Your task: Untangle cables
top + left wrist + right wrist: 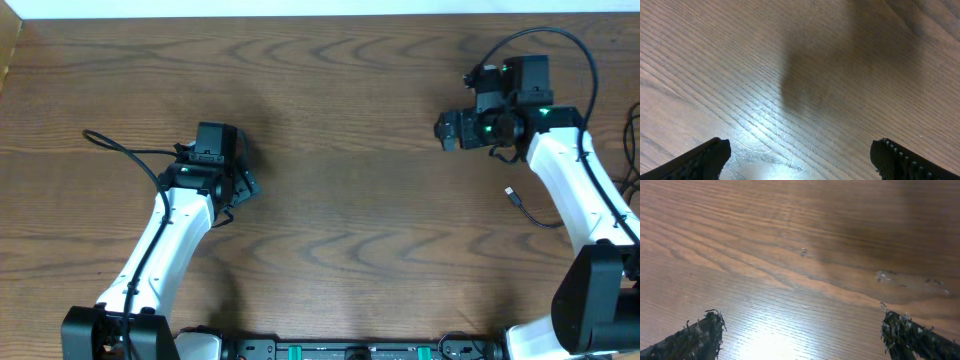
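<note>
A thin black cable (530,211) lies on the table at the right. Its small plug end (512,194) points left and the cord runs off under the right arm. No white or grey cable shows. My right gripper (478,122) hovers above and left of that plug, apart from it. In the right wrist view it (801,330) is open, with only bare wood between the fingers. My left gripper (222,165) is over the left half of the table, far from the cable. It (800,155) is open too, above bare wood.
The wooden table (340,120) fills the view. A thick black lead (120,150) loops from the left arm's camera box, and another (560,45) arcs over the right wrist. More thin cords (630,150) run along the right edge.
</note>
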Available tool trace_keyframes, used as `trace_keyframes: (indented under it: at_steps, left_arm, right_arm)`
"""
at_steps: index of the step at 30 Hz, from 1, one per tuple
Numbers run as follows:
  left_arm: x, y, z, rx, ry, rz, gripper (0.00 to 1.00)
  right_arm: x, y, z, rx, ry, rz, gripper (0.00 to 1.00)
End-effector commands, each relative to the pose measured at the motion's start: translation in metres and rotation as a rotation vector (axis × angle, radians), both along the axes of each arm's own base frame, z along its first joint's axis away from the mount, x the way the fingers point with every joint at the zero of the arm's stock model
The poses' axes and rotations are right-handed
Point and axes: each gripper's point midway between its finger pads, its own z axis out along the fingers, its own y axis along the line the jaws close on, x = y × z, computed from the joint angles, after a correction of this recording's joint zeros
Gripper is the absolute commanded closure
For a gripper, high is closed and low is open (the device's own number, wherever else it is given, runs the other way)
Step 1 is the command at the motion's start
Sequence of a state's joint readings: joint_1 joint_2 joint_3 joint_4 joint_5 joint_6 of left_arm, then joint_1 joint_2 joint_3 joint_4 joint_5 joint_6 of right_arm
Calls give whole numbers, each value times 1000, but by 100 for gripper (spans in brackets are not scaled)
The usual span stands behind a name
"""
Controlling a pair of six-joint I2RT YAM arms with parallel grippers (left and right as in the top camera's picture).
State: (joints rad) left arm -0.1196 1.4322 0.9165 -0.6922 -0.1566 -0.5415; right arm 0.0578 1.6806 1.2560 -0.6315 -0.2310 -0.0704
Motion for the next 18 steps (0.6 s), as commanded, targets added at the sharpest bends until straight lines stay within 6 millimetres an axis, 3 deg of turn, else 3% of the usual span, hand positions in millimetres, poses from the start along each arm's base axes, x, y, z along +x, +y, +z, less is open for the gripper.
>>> trace_keyframes:
  at_steps: [1,18]
  left_arm:
    - [-1,3,1,15,2,-3,5]
    - [-1,3,0,16,4,-3,5]
  right_arm:
    - [2,7,6,-15,-19,27,1]
    - [1,8,6,-15,-19,30,1]
